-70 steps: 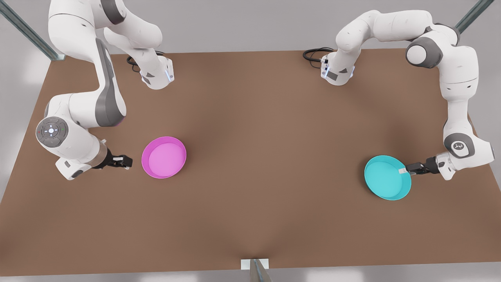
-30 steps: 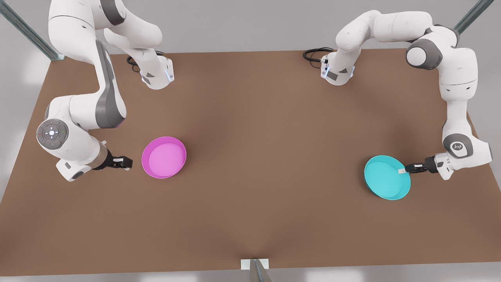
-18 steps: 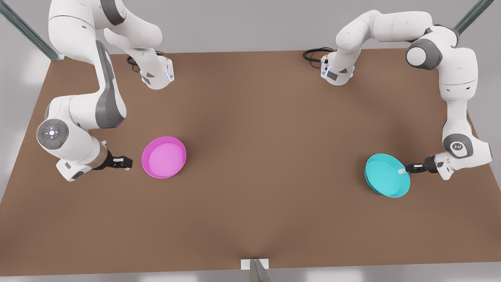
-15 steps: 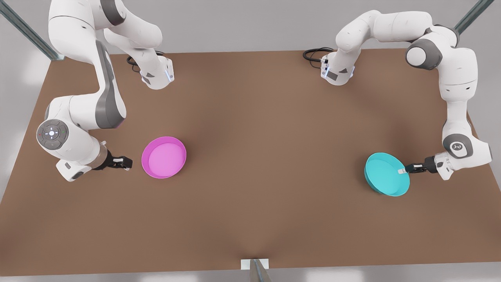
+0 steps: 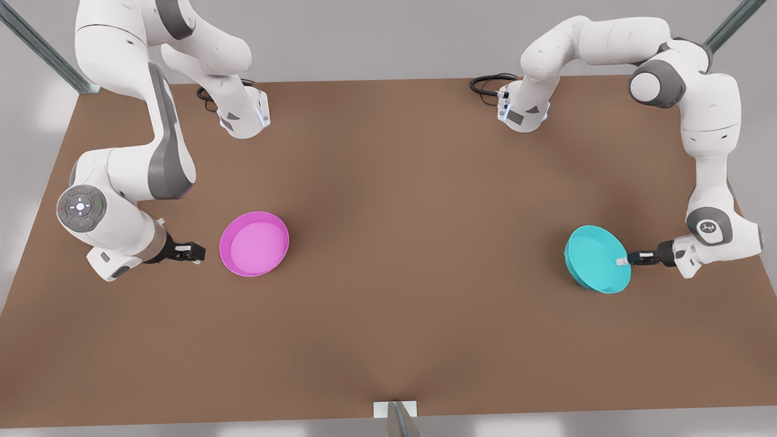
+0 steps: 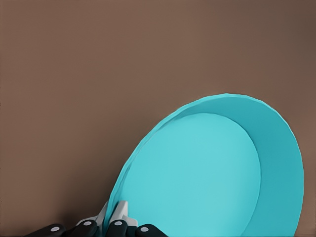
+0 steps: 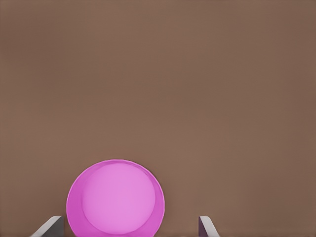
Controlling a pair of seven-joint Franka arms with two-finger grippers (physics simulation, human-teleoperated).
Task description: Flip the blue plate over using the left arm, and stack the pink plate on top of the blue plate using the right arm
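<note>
The blue plate [image 5: 593, 258] is at the front view's right, tilted, its open side still facing up. My left gripper [image 5: 623, 261] is shut on the plate's rim at the side nearest that arm. In the left wrist view the blue plate [image 6: 207, 177] slants away from the left gripper [image 6: 113, 216], whose fingers pinch its rim. The pink plate [image 5: 254, 243] lies flat and open side up at the front view's left. My right gripper [image 5: 198, 250] waits open beside it, a short gap from its rim. The right wrist view has the pink plate [image 7: 116, 197] ahead of the right gripper [image 7: 129, 222].
The brown table [image 5: 388, 200] stretches wide between the two plates. Both arm bases [image 5: 243, 115] [image 5: 522, 112] and black cables [image 5: 485, 84] sit at the back edge. A metal bracket [image 5: 396, 413] stands at the middle of the front edge.
The blue plate has been turned about its gripped rim and tilted more steeply, drifting slightly toward the back of the table. The right arm and the pink plate have not moved.
</note>
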